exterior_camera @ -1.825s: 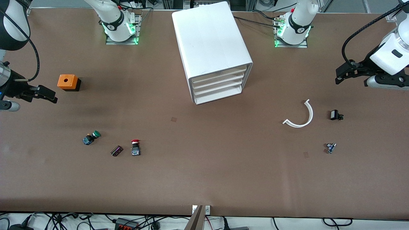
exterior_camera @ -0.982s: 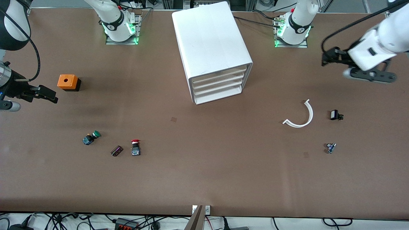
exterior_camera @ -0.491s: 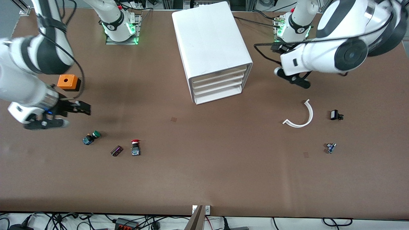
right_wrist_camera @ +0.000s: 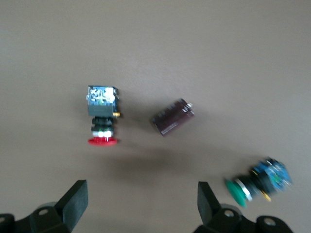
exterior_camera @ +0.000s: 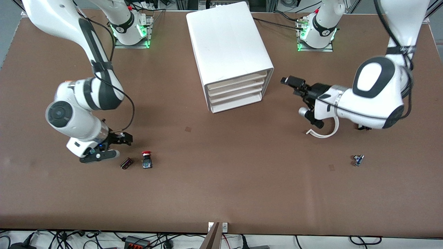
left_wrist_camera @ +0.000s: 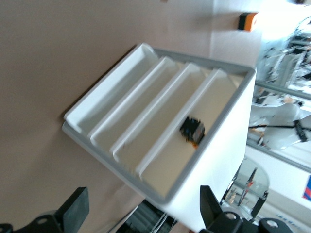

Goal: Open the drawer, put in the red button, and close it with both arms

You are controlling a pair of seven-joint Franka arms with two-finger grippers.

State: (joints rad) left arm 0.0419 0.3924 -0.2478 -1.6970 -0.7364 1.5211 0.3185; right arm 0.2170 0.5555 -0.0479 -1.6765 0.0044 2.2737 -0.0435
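4 drawers (exterior_camera: 236, 90) shut; 1 red button (exterior_camera: 147, 159); both grippers' fingers wide: left (exterior_camera: 289, 82), right (exterior_camera: 125, 138).

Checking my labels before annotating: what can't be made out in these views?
- Green-capped push-button: front view, hidden under the right arm; the right gripper hangs open over the table beside the red-capped push-button.
- Orange box: front view, mostly covered by the right arm.
- Small dark object inside the white plastic drawer cabinet: left wrist view, too blurred to identify; the left gripper, open, faces the cabinet.
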